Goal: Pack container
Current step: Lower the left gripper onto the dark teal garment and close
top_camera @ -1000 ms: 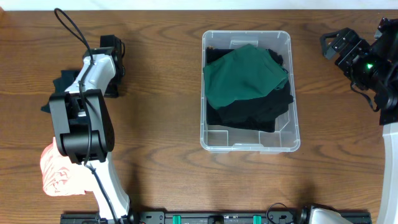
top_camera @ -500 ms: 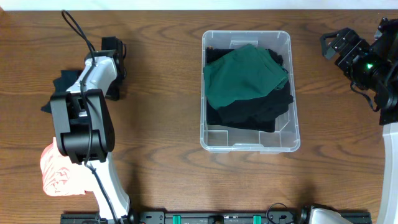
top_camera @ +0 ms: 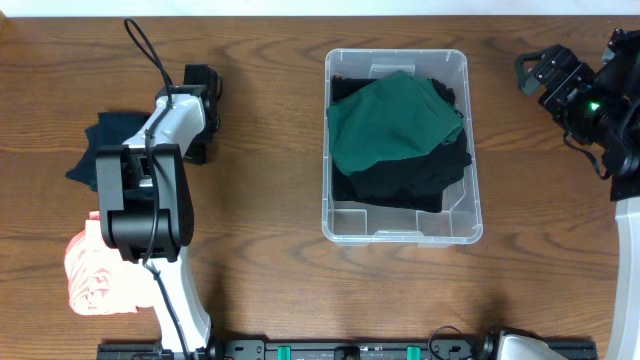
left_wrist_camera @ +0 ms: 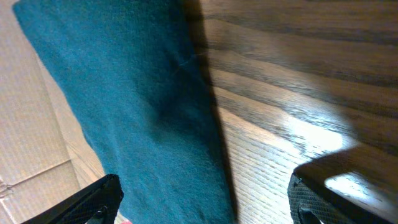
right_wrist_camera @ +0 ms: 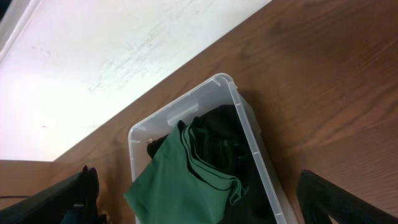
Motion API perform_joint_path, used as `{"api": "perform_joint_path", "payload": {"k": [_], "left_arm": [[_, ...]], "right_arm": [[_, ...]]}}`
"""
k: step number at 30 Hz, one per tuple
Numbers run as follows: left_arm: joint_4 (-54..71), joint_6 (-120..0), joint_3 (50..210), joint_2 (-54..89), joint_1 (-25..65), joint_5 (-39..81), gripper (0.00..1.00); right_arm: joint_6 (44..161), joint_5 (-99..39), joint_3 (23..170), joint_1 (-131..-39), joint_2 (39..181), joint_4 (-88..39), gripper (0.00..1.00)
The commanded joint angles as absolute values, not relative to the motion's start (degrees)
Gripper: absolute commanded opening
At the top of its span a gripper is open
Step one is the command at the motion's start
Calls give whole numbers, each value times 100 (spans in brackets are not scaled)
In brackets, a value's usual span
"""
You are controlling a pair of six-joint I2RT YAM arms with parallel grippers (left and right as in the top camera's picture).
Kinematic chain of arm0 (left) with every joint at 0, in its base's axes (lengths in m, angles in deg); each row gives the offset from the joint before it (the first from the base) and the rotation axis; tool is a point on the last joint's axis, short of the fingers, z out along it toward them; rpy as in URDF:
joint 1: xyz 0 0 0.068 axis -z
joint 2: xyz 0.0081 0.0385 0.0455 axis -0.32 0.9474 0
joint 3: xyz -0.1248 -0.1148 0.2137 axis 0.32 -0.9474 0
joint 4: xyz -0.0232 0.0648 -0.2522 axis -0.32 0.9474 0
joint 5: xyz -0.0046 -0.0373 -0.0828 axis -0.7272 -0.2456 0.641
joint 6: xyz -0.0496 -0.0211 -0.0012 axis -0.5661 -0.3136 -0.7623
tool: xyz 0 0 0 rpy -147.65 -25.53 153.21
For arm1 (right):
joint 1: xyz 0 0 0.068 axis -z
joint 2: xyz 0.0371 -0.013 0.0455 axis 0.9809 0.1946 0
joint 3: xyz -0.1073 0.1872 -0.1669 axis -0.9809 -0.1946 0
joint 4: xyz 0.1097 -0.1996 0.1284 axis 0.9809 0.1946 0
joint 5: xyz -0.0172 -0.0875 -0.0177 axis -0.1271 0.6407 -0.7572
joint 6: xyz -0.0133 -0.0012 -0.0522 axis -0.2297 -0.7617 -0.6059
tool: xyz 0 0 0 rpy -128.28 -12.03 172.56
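Note:
The clear plastic container (top_camera: pixel 325 160) stands right of the table's middle. A green garment (top_camera: pixel 392 120) lies on top of black garments (top_camera: pixel 415 182) inside it. My left gripper (top_camera: pixel 203 82) is open and empty, low over the wood just right of a dark teal folded garment (top_camera: pixel 105 145). In the left wrist view its fingers (left_wrist_camera: pixel 202 194) straddle the edge of the teal garment (left_wrist_camera: pixel 130 106). My right gripper (top_camera: pixel 538 68) is open and empty, held high at the far right. Its view looks between its fingers (right_wrist_camera: pixel 199 199) down at the container (right_wrist_camera: pixel 245 127) and the green garment (right_wrist_camera: pixel 180 186).
A pink garment (top_camera: pixel 92 275) lies at the front left beside the left arm's base. A pale floor or wall (right_wrist_camera: pixel 112 56) lies beyond the table's far edge. Bare wood (top_camera: pixel 260 180) lies between the left arm and the container.
My left arm has shifted to the right, off the dark teal garment, which now shows more fully on the table. The right arm and the container have not moved.

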State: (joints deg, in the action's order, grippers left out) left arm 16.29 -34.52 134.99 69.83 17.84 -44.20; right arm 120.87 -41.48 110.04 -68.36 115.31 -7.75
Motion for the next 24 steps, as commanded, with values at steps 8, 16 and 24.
{"api": "perform_joint_path", "payload": {"k": [8, 16, 24], "left_arm": [[1334, -3549, 13143, 7033, 1277, -4977, 87], [1091, -3918, 13143, 7033, 1070, -4958, 86], [1069, -3916, 13067, 7033, 1070, -4969, 76]], "right_arm": [[12115, -4166, 11024, -6812, 11459, -783, 99], [12115, -4166, 11024, -6812, 11459, -783, 99], [12115, -4166, 11024, -6812, 11459, -783, 99]]}}
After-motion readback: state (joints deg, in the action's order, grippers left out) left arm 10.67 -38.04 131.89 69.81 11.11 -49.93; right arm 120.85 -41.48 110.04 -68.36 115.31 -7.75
